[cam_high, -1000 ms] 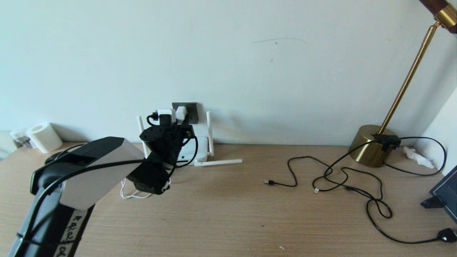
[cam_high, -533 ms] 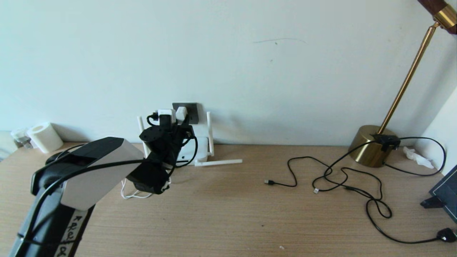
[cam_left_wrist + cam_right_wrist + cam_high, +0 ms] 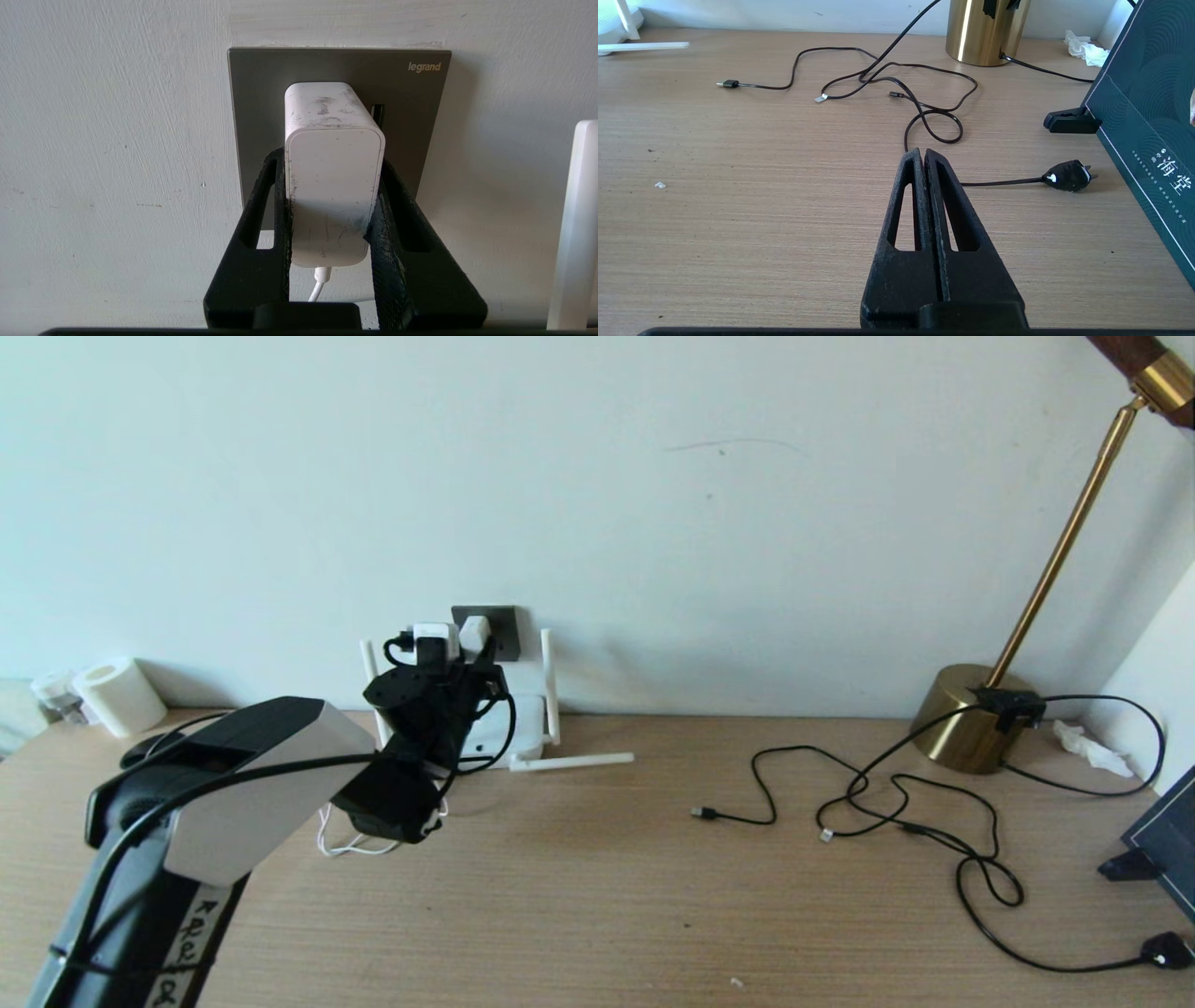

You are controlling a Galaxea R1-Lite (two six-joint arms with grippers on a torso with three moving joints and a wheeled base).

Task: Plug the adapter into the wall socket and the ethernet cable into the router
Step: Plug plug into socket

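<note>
My left gripper [image 3: 332, 161] is shut on the adapter [image 3: 334, 186], a scuffed white brick with one black finger on each side. The adapter's far end meets the dark grey wall socket [image 3: 261, 93], and its thin white cord [image 3: 317, 289] hangs from the near end. In the head view the adapter [image 3: 474, 633] sits on the wall socket [image 3: 504, 621], above the router [image 3: 527, 723]. One router antenna [image 3: 571, 762] lies flat on the table. The ethernet cable is out of view. My right gripper [image 3: 923, 151] hovers shut and empty over bare table.
Thin black cords [image 3: 896, 803] with small plugs sprawl across the right of the table. A black two-pin plug [image 3: 1069, 175] lies near a dark green box [image 3: 1148, 116]. A brass lamp base [image 3: 971, 714] stands at the back right. A paper roll [image 3: 117, 695] is at the far left.
</note>
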